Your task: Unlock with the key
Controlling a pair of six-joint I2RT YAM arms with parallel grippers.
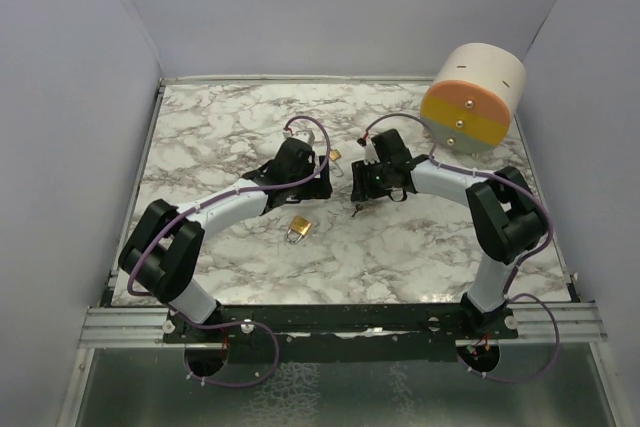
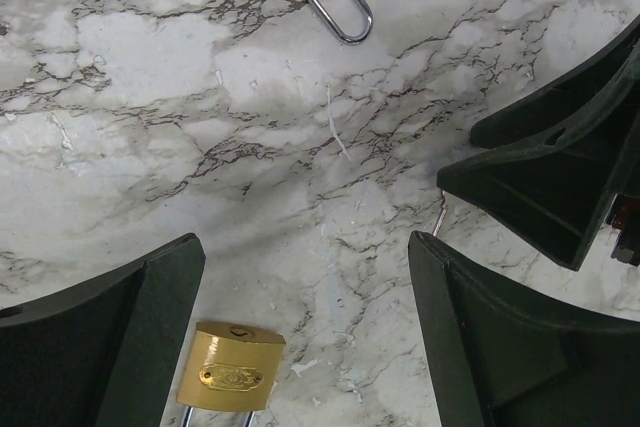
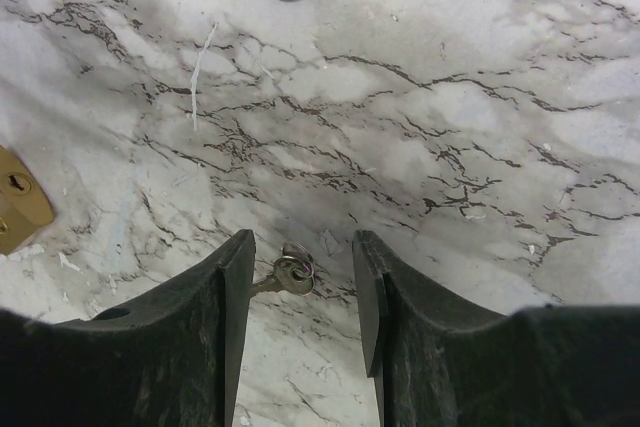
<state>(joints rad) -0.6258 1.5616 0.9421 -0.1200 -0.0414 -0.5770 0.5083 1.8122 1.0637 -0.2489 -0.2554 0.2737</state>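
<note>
Right wrist view gives you the key (image 3: 290, 273): it sits in the gap between the fingers of the right gripper (image 3: 305, 247), its blade running up to the finger on the picture's left. Those jaws stand apart, wider than the key, and clamp nothing.

In the left wrist view, a brass padlock (image 2: 232, 369) lies on the marble table (image 2: 200, 127) between the left gripper (image 2: 305, 247) fingers. The jaws are spread wide and hold nothing. A metal loop (image 2: 338, 9) lies beyond.

From above, you see a second padlock (image 1: 297, 230) farther from the bases and a beige cylinder (image 1: 472, 97) at the far right corner.
</note>
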